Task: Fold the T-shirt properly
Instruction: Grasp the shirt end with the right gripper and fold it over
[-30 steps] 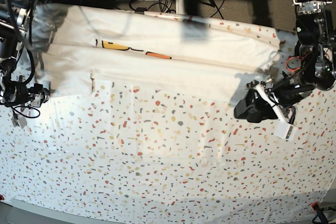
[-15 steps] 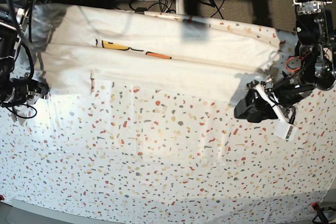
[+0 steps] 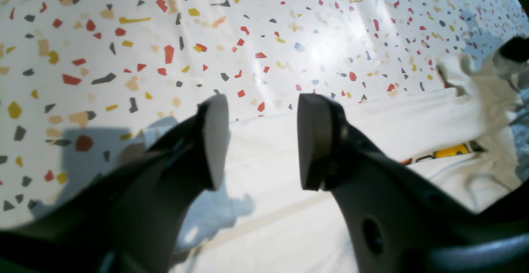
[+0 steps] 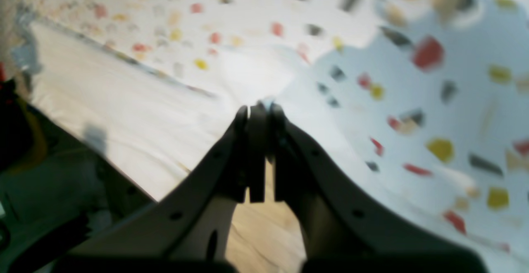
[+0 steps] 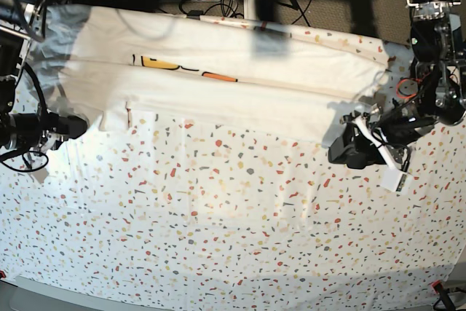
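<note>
On the speckled table covering (image 5: 240, 216) the T-shirt (image 5: 240, 81) lies folded lengthwise; left gripper (image 3: 262, 140) spread, right gripper (image 4: 258, 111) pressed together.

The T-shirt (image 5: 218, 85) print shows too little to read.

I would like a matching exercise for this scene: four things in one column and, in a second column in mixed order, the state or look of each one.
Column one:
1. left pincer
2. right pincer
3. T-shirt
4. table covering

Column two:
A. white with multicoloured speckles
B. shut
C. open, holding nothing
D. white, folded into a long band, a little yellow and orange print showing

Pairs: 1-C, 2-B, 3-D, 4-A
</note>
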Robot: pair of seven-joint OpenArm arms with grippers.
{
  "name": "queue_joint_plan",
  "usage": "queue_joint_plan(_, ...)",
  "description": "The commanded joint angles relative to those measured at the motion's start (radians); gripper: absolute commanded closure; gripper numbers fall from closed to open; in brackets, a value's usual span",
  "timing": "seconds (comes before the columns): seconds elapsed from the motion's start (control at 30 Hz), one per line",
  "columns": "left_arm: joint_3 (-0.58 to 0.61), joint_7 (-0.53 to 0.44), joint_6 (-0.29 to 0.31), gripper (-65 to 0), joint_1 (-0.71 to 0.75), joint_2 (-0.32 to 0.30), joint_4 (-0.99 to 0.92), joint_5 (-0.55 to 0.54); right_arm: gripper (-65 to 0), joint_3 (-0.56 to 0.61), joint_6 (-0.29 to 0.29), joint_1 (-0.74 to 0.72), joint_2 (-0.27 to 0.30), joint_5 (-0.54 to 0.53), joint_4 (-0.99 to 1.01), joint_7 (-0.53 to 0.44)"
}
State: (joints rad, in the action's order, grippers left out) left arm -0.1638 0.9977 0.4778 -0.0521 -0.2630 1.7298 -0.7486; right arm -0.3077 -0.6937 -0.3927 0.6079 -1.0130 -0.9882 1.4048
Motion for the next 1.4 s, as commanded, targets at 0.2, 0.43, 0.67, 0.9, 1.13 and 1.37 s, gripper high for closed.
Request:
queue_joint_plan(0.2, -0.006, -0.019, 0.004, -26.7, -0.017, -0.009, 0.017, -0.018, 0.0, -0.029, -0.004, 0.117, 0.024, -0.286, -0.309, -0.009)
queue_joint_plan(0.43, -0.006, -0.019, 0.004, -26.6, -0.017, -0.009, 0.017, -0.018, 0.0, -0.066, -0.004, 0.352, 0.024, -0.343, -0.569, -0.009)
queue_joint_plan(0.67, -0.006, -0.019, 0.004, -26.6, -0.017, -0.009, 0.017, -0.018, 0.0, -0.126, -0.004, 0.601, 0.024, -0.360, -0.720, -0.009)
queue_joint_plan(0.9, -0.006, -0.019, 0.004, -26.6, -0.017, -0.009, 0.017, -0.018, 0.0, -0.187, -0.004, 0.854, 0.024, -0.360, -0.810, -0.009)
queue_joint_plan(1.13, -0.006, -0.019, 0.004, -26.7, -0.017, -0.009, 0.017, -0.018, 0.0, -0.236, -0.004, 1.023, 0.024, -0.351, -0.840, -0.009)
queue_joint_plan(1.37, -0.006, -0.019, 0.004, -26.6, -0.017, -0.009, 0.017, -0.018, 0.0, -0.331, -0.004, 1.092, 0.024, -0.206, -0.840, -0.009)
